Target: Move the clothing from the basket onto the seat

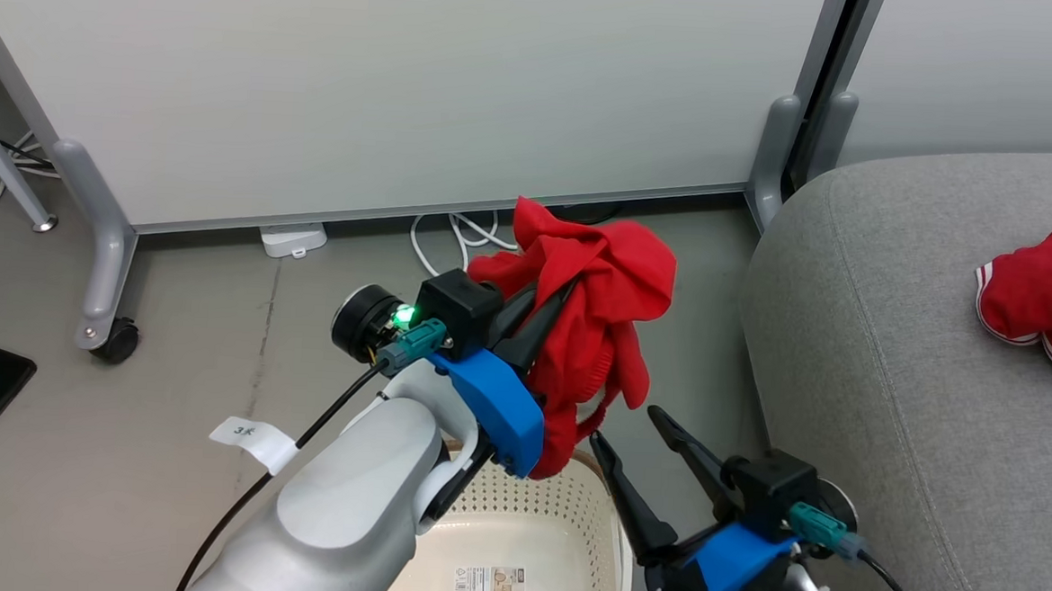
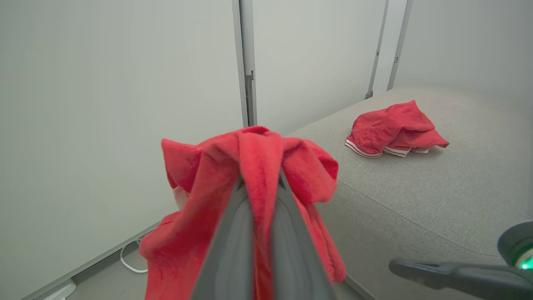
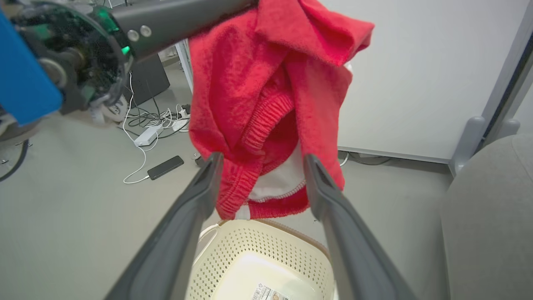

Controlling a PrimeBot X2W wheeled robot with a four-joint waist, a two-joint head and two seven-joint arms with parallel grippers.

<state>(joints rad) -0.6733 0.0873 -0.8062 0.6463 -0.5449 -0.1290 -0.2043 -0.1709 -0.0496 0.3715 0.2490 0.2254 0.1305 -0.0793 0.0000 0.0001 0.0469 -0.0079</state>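
The left hand [image 1: 562,297] is clenched on a red garment [image 1: 608,273] and holds it in the air above the basket [image 1: 524,503], the cloth drooping in loose folds. The right hand [image 1: 623,427] is spread wide and empty just below the dangling hem, by the basket's right edge. The other red garment [image 1: 1044,287] lies crumpled on the grey sofa seat [image 1: 865,349], well apart.

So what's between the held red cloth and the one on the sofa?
A strip of floor, then bare grey seat, by the head view.
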